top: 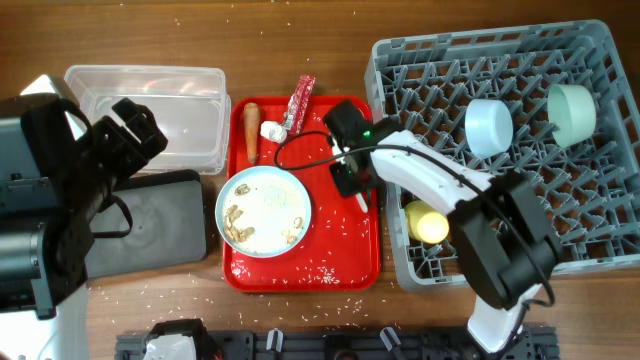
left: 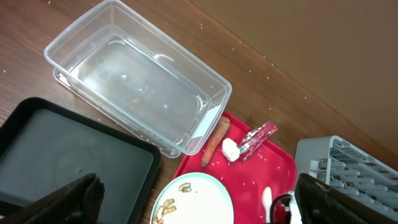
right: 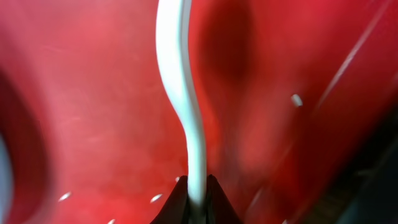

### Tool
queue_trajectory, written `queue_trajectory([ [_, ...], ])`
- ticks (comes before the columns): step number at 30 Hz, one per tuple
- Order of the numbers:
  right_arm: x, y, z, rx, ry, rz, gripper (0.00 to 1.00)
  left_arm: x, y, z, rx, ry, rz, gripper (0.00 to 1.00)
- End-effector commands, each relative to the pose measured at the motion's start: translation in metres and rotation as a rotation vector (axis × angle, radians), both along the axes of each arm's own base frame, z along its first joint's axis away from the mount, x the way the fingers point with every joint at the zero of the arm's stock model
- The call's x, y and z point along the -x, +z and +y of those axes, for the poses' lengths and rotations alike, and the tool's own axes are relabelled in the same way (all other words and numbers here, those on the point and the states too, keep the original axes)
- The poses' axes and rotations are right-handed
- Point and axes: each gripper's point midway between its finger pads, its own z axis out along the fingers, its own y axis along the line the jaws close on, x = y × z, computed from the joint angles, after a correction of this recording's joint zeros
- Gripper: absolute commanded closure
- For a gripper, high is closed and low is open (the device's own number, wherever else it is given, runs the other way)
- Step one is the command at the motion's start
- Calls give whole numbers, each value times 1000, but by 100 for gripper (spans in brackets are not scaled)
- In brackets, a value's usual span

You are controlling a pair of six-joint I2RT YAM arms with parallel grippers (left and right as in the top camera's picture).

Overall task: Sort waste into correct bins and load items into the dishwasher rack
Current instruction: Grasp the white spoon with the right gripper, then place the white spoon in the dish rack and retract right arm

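Observation:
My right gripper point(top: 355, 185) is down on the red serving tray point(top: 350, 262) and shut on the white spoon point(right: 180, 93), whose handle sits between the fingertips point(right: 198, 198). The pale plate point(top: 263, 211) with tan scraps point(top: 237, 222) lies on the tray. The carrot point(top: 250, 130), white wad point(top: 271, 131) and red-and-white wrapper point(top: 299, 102) lie at the tray's far end. Rice grains point(top: 320, 268) are scattered on it. My left gripper point(left: 193, 205) is open and empty above the black tray point(top: 150, 235), near the clear tub point(top: 150, 110). The grey rack point(top: 520, 150) holds the blue bowl point(top: 488, 127), green bowl point(top: 570, 112) and yellow cup point(top: 425, 222).
Rice grains also lie on the wooden table point(top: 130, 300) in front of the trays. The rack's left wall stands close to the right arm. A black fixture point(top: 330, 345) runs along the front edge.

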Motion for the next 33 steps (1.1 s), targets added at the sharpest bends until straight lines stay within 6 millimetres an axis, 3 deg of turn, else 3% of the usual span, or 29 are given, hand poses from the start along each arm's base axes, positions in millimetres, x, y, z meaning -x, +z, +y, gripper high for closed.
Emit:
queue_trajectory([
  [1, -30, 93, 8, -93, -18, -231, 96, 0, 3, 4, -3, 22, -11, 0],
  [2, -42, 121, -6, -81, -82, -333, 96, 0, 3, 4, -3, 22, -10, 0],
  [4, -70, 147, -49, -3, -189, -473, 96, 0, 3, 4, -3, 22, -11, 0],
  [6, -89, 133, -87, 50, -241, -454, 96, 0, 3, 4, -3, 22, -11, 0],
  [8, -94, 119, -92, 10, -187, -402, 96, 0, 3, 4, -3, 22, -10, 0],
  [9, -92, 106, -85, -21, -148, -351, 88, 0, 3, 4, -3, 22, -10, 0],
  [10, -90, 102, -87, -5, -151, -341, 72, 0, 3, 4, -3, 22, -11, 0],
  [11, -88, 100, -87, -5, -152, -326, 64, 0, 3, 4, -3, 22, -11, 0],
  [13, -76, 120, -73, -74, -117, -325, 52, 0, 3, 4, -3, 22, -11, 0],
  [15, -56, 170, -65, -185, -140, -373, 31, 0, 3, 4, -3, 22, -11, 0],
  [16, -42, 195, -62, -263, -182, -388, 1, 0, 3, 4, -3, 22, -11, 0],
  [18, -17, 262, -56, -476, -275, -474, 0, 0, 3, 4, -3, 22, -10, 0],
  [19, 1, 283, -75, -421, -241, -560, 0, 0, 3, 4, -3, 22, -11, 0],
  [24, 80, 336, -165, -224, -376, -824, 0, 0, 3, 4, -3, 22, -10, 0],
  [28, 114, 331, -199, -259, -474, -1028, 0, 0, 3, 4, -3, 22, -10, 0],
  [31, 115, 285, -210, -318, -538, -1161, 0, 0, 3, 4, -3, 22, -10, 0],
  [33, 104, 245, -213, -341, -566, -1232, 0, 0, 3, 4, -3, 22, -11, 0],
])
